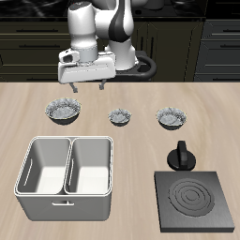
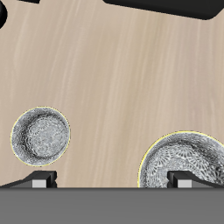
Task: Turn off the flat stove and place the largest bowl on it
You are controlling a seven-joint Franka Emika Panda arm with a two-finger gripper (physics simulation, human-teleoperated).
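My big round bowl is speckled grey and white with a dark outside, and my two small round bowls have the same speckles. My flat square stove is dark grey with grey rings and a black knob. My two-part bin is white. My wooden table is pale tan with streaks. My gripper is white and grey

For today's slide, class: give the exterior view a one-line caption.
Open gripper hovering behind and to the right of the largest bowl, one of three in a row behind a white bin and the flat stove, its rings grey.
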